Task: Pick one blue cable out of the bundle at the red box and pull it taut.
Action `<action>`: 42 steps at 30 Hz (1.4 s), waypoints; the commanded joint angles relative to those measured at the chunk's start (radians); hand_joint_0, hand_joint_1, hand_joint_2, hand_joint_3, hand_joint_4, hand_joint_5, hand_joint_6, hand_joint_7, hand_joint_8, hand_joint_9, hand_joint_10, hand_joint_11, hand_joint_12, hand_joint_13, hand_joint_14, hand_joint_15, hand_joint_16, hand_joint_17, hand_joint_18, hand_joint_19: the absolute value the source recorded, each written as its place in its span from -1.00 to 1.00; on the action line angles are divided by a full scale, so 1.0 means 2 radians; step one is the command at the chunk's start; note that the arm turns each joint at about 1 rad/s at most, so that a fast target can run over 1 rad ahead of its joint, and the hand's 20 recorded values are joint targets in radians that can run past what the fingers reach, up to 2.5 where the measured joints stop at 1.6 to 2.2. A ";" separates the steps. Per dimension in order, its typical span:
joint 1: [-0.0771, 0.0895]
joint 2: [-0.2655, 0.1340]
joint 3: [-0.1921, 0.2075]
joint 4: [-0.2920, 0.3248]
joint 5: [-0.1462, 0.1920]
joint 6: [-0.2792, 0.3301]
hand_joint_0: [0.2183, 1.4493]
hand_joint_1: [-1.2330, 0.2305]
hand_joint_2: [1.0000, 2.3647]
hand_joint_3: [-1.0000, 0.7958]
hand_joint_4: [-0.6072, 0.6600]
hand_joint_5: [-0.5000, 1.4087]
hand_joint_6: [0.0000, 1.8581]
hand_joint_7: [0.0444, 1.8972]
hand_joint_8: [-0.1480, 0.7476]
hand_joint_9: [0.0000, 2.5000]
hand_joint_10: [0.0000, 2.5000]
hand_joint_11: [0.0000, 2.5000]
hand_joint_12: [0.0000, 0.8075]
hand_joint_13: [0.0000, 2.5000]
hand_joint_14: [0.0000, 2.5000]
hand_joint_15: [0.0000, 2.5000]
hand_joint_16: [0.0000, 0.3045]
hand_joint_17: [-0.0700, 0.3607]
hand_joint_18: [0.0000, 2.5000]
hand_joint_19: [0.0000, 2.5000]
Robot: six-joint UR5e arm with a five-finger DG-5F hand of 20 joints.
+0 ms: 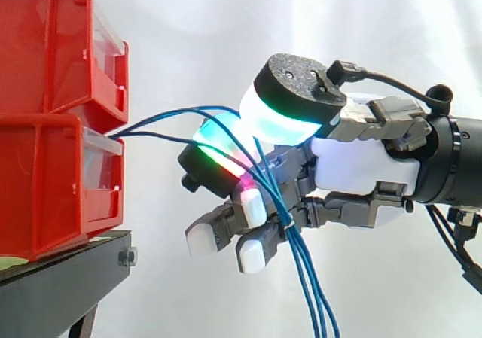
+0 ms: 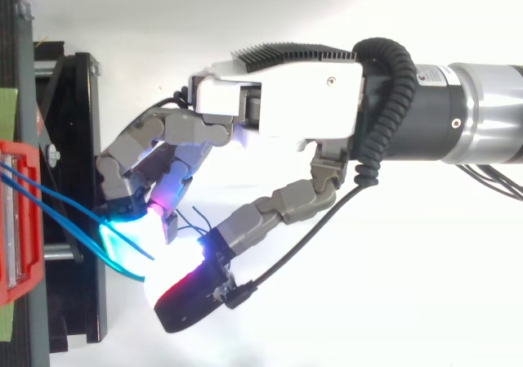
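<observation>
Hand [image 1: 361, 165]: fingers curled, glowing pads [image 1: 282, 120] pressed together on the blue cables [image 1: 162, 115], as I judge it; more than one seems caught. Grasp made, pull remaining — the strands sag toward the lower red box [image 1: 45, 195] — its other contents hidden from me.

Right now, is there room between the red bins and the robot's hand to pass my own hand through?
Free: above the blue cables, between the upper red bin and the hand; also below them, between the black stand and where they hang. Crowded: where the cables run through the curled fingers.
</observation>
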 commanded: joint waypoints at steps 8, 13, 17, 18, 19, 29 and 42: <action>0.001 0.000 0.000 0.002 0.000 0.000 -0.36 -0.49 -0.97 -0.05 0.19 -0.60 -0.05 0.17 0.09 -0.15 -0.99 -0.54 -0.12 -0.38 -0.99 -0.76 -0.60 -0.04 -0.28 -0.65; 0.001 0.000 0.000 0.002 -0.001 -0.001 -0.34 -0.51 -0.97 -0.02 0.16 -0.60 -0.05 0.18 0.09 -0.15 -0.99 -0.54 -0.12 -0.38 -0.99 -0.77 -0.60 -0.04 -0.28 -0.65; 0.001 0.000 0.001 0.000 -0.001 -0.001 -0.36 -0.51 -0.97 0.04 0.13 -0.59 -0.04 0.20 0.10 -0.14 -0.99 -0.53 -0.11 -0.37 -0.99 -0.76 -0.59 -0.03 -0.27 -0.66; 0.001 0.000 0.000 0.000 0.000 -0.001 -0.35 -0.51 -0.97 0.05 0.13 -0.59 -0.04 0.19 0.11 -0.13 -0.99 -0.54 -0.10 -0.37 -0.99 -0.77 -0.59 -0.02 -0.26 -0.66; 0.001 0.000 0.000 0.000 0.000 -0.001 -0.35 -0.51 -0.97 0.06 0.12 -0.59 -0.04 0.20 0.12 -0.13 -0.99 -0.54 -0.09 -0.36 -0.99 -0.77 -0.58 0.00 -0.25 -0.67; 0.001 0.000 0.000 -0.002 0.000 -0.001 -0.36 -0.52 -0.97 0.11 0.05 -0.58 -0.04 0.20 0.07 -0.29 -0.99 -0.59 -0.04 -0.39 -0.99 -0.77 -0.56 0.03 -0.27 -0.69; -0.003 0.016 0.000 -0.054 0.000 -0.051 -0.36 -0.53 -0.97 0.11 0.06 -0.57 -0.04 0.20 0.05 -0.37 -0.99 -0.67 -0.02 -0.42 -0.99 -0.79 -0.55 0.04 -0.30 -0.70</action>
